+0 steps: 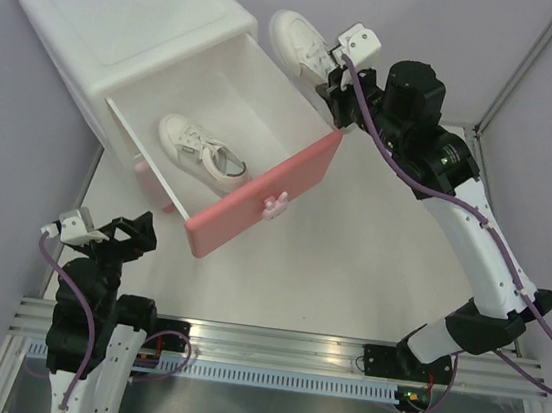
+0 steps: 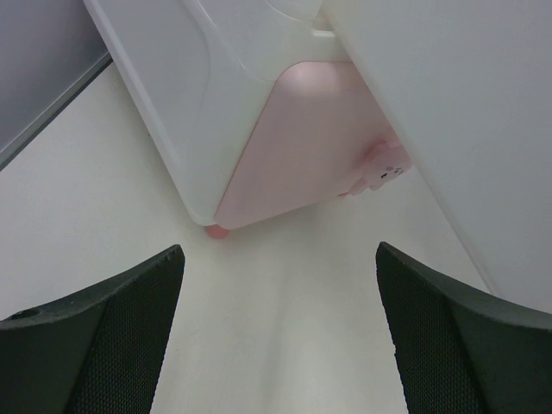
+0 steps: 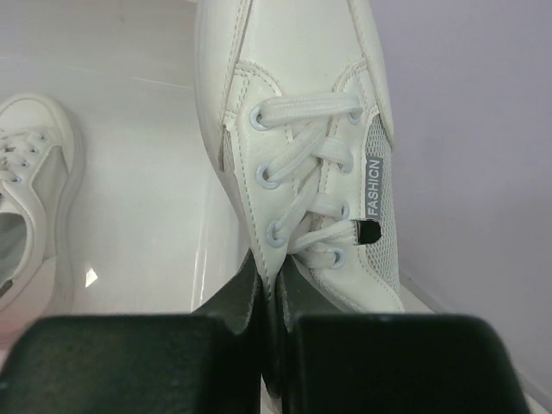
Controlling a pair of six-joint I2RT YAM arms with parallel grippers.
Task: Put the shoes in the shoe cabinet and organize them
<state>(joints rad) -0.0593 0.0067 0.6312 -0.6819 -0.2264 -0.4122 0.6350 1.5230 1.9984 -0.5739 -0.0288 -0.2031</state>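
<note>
The white shoe cabinet [image 1: 127, 22] stands at the back left with its upper drawer [image 1: 263, 190] pulled out, the darker pink front toward me. One white sneaker [image 1: 200, 152] lies inside that drawer; it also shows in the right wrist view [image 3: 26, 198]. My right gripper [image 1: 334, 78] is shut on the side edge of a second white sneaker [image 1: 298, 40], held in the air above the drawer's far right corner; in the right wrist view this sneaker [image 3: 302, 147] points away. My left gripper [image 1: 112, 232] is open and empty, low by the cabinet's pale pink lower drawer [image 2: 302, 147]. Other shoes are out of view.
A pink cabinet foot [image 2: 217, 230] rests on the table ahead of the left gripper. A bunny knob [image 2: 384, 168] sits on the lower drawer front. Grey walls close in on the left and back; a metal rail [image 1: 269, 342] runs along the near edge.
</note>
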